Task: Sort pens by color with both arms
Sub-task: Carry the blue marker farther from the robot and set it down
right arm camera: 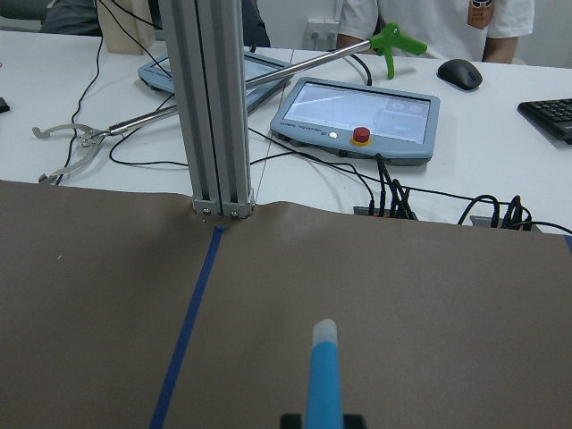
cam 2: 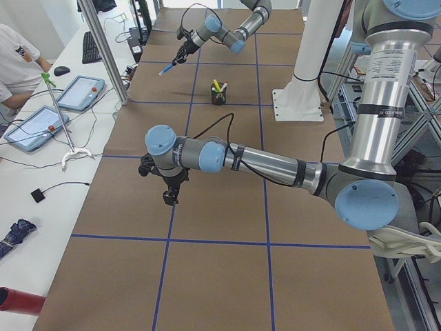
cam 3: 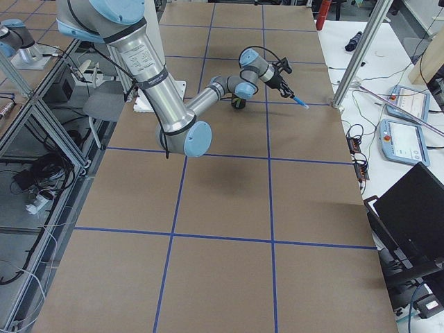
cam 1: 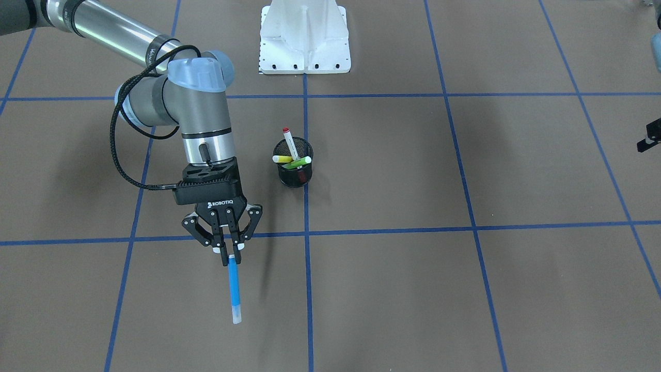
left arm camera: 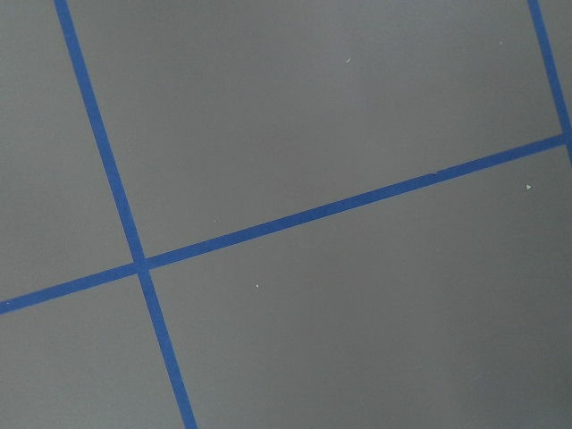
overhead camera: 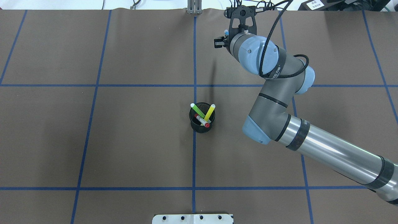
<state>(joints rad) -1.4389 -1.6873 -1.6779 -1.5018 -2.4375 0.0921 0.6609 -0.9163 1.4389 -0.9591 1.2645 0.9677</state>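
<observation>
Exterior front-facing: found right gripper [cam 1: 227, 247] clamped on blue pen [cam 1: 235, 289] at one end, aloft, well apart from cup [cam 1: 294, 178] holding other pens [cam 1: 292, 149]. Judged light, stiff, slick-barrelled; prone to pivot held endwise, better taken mid-barrel. Cannot tell whether left gripper [cam 2: 169, 196] open or shut.

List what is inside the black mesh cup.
Three pens lean in the black mesh cup: light green, yellow, red-capped white. Its wall hides their lower ends. The right gripper holds the blue pen.

Three pens [overhead camera: 198, 110] in the cup [overhead camera: 201, 128], centre of the surface [overhead camera: 124, 140]; fourth pen [cam 1: 234, 287] in the right pincer [cam 1: 231, 252], toward one o'clock overhead.
</observation>
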